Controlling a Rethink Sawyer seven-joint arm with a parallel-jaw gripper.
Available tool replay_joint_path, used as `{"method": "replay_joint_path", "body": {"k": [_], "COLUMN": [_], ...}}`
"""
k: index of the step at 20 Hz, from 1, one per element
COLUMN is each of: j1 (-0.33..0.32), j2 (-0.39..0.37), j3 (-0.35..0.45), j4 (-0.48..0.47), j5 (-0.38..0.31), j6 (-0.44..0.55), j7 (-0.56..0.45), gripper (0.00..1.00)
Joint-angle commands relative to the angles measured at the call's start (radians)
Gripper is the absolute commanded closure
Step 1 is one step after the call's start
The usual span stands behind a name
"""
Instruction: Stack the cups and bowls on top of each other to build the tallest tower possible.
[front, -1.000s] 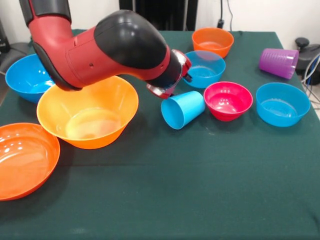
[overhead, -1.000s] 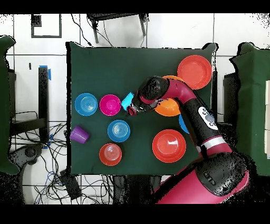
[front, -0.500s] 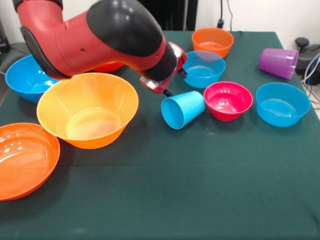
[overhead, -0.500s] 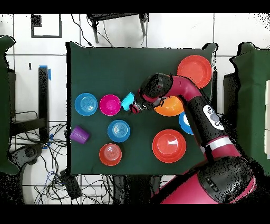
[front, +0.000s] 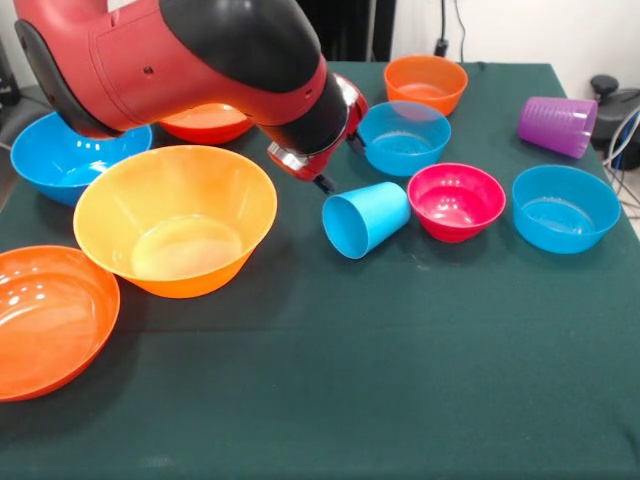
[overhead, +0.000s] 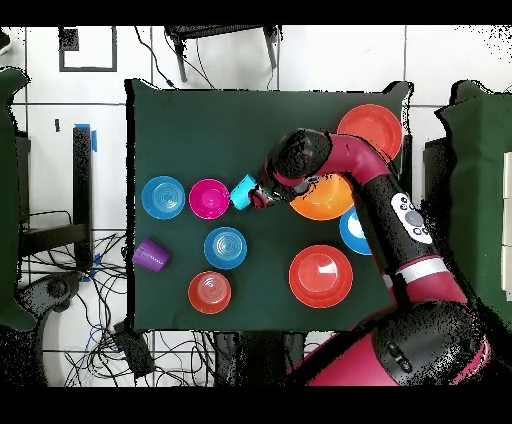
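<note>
– Blue cup (front: 365, 218) hasn't budged vs 1 s ago: lying on its side mid-worktop, mouth toward the near edge, touching or just beside the pink bowl (front: 455, 200). What did change is my arm. It has lifted and swung off toward the big blue bowl (front: 60, 150), and the tool (front: 322, 183) sits just off the cup's open end.

– Is the tool holding anything?

– It's open, though overhead only gives a blob at the tool (overhead: 258, 199) next to the cup (overhead: 243, 190). Doesn't look like it has the cup.

– Anything else different?

– Arm's shift uncovered more of a 2nd red-orange bowl (front: 205, 122) toward the far edge in front cam. Yellow-orange bowl (front: 175, 218), small blue bowl (front: 403, 137), small orange bowl (front: 425, 82) and purple cup (front: 557, 125), also on its side: all same spots.

– So what's the progress?

– Nil, imo. No tower yet, every piece is separate on the worktop (front: 400, 380). I read this as repositioning for another go at the cup. It needs standing up before anything nests on it, and being round it may roll.
</note>
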Motion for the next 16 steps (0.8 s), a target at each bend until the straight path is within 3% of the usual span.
{"method": "replay_joint_path", "body": {"k": [1,13,16], "j1": [0.064,0.086,0.044], "j2": [0.008,0.022,-0.008], "j3": [-0.047,-0.042,-0.047], "j4": [-0.092,-0.121,-0.065], "j5": [0.011,0.004,0.001], "j6": [0.108,0.048,0.033], "j7": [-0.127,-0.137,-0.156], "gripper": [0.00,0.00,0.00]}}
